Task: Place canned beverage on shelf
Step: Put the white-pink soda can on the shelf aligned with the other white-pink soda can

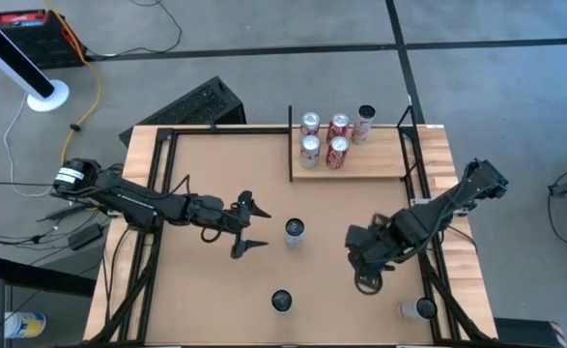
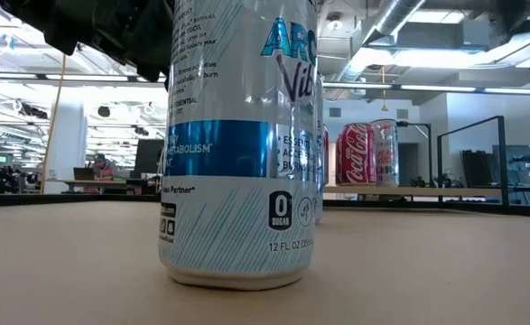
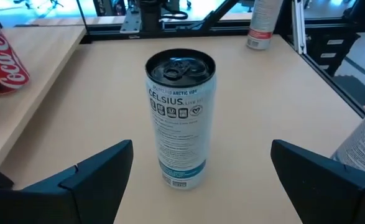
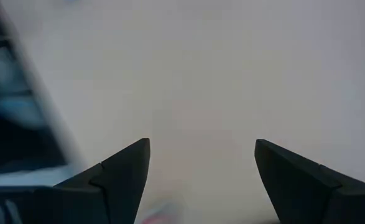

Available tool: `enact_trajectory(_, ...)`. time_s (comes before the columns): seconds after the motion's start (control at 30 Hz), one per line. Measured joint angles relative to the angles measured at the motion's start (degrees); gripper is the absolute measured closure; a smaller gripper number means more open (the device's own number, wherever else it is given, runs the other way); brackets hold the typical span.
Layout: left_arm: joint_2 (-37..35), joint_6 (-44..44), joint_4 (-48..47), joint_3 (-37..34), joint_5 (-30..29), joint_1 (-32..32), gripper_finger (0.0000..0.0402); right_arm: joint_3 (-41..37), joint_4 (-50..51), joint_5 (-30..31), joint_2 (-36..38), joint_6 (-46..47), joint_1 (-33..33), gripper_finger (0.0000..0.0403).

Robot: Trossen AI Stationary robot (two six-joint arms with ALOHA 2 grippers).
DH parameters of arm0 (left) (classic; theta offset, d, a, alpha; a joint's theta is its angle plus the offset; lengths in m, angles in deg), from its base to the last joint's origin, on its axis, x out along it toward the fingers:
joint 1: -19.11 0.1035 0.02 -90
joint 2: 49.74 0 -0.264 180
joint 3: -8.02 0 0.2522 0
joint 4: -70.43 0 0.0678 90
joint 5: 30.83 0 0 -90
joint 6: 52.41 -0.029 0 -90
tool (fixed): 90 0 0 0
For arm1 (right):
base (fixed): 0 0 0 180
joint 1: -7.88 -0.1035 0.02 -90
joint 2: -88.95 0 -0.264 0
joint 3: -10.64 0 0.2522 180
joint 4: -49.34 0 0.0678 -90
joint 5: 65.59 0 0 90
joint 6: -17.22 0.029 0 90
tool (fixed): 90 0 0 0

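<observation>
A slim white-and-blue can [image 1: 295,229] stands upright on its base on the tan tabletop, mid-table. It also shows in the left wrist view [image 3: 179,121]. My left gripper [image 1: 255,225] is open just to the can's left, at can height. Its fingers [image 3: 95,177] are spread wide, short of the can's sides, and touch nothing. My right gripper [image 1: 365,273] is open and empty over bare tabletop to the can's right and nearer the front; its wrist view [image 4: 202,162] shows mostly the table. The light-wood shelf [image 1: 360,166] at the far right holds several upright cans [image 1: 338,153].
Another white-and-blue can [image 1: 281,301] stands near the table's front edge, filling the low view [image 2: 237,144]. One more can [image 1: 418,309] stands at the front right by the black rail. Black rails [image 1: 157,193] run along the table's sides.
</observation>
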Motion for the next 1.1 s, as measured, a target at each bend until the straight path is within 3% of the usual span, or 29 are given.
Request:
enact_trajectory(0.17, 0.0, -2.15, 0.66, 0.0, -0.22, 0.0, 0.0036, 0.02, 0.08, -14.47, 0.0, 16.9, -5.68, 0.0091)
enact_trajectory(0.37, 0.0, -3.45, 0.43, 0.02, 0.78, 0.0, 0.0036, 0.02, 1.85, -22.03, -0.01, 36.56, -15.07, 0.0091)
enact_trajectory(0.7, 0.0, -2.49, 0.41, 0.02, 2.05, 0.0, 0.0036, 0.04, 3.89, -21.94, -0.02, 55.71, -25.57, 0.0091)
enact_trajectory(1.1, 0.0, -0.84, 0.32, 0.02, 2.07, 0.0, 0.0036, 0.04, 5.1, -13.04, -0.09, 61.93, -29.26, 0.0091)
